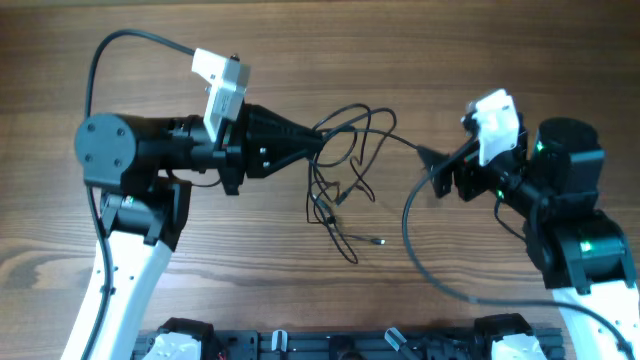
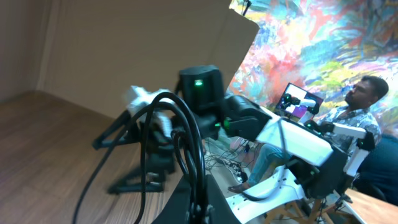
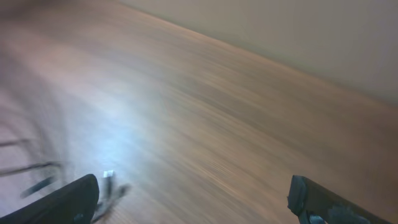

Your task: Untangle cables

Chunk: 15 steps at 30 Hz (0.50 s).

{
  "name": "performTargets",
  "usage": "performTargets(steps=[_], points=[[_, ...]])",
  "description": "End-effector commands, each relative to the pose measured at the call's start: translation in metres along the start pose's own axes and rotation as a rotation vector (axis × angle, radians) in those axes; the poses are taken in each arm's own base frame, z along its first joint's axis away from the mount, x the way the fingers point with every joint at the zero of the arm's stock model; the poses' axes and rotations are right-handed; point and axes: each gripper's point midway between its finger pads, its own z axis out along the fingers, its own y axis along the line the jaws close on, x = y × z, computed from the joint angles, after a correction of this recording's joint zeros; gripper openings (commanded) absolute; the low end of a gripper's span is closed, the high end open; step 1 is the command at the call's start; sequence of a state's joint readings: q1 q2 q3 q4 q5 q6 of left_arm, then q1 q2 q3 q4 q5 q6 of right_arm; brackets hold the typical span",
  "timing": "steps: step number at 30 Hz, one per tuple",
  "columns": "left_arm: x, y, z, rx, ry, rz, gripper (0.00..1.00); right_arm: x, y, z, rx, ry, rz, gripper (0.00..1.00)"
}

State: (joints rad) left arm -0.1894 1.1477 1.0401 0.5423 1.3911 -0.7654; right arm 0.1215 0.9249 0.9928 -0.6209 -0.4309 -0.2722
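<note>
My left hand [image 1: 318, 143] is pinched shut on the cables [image 1: 345, 175]. They hang in a tangle above the middle of the table [image 1: 300, 40], between my hands. My right hand [image 1: 437, 168] is wide open and holds nothing.

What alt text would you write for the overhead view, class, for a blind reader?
Thin dark cables hang tangled above a wooden table, pinched at one edge by the shut left gripper. The right gripper stands open beside one strand's far end.
</note>
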Motion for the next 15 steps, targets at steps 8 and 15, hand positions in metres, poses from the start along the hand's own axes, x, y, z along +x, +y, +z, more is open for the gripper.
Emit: performTargets(steps=[8, 15], points=[[0.012, 0.013, 0.002, 0.042, 0.051, 0.075, 0.04, -0.055, 0.091, -0.09, -0.269, -0.399, -0.46, 1.0], [0.043, -0.03, 0.03, 0.295, 0.157, 0.285, 0.04, -0.089, 0.088, -0.105, -0.2, -0.546, -0.576, 1.0]])
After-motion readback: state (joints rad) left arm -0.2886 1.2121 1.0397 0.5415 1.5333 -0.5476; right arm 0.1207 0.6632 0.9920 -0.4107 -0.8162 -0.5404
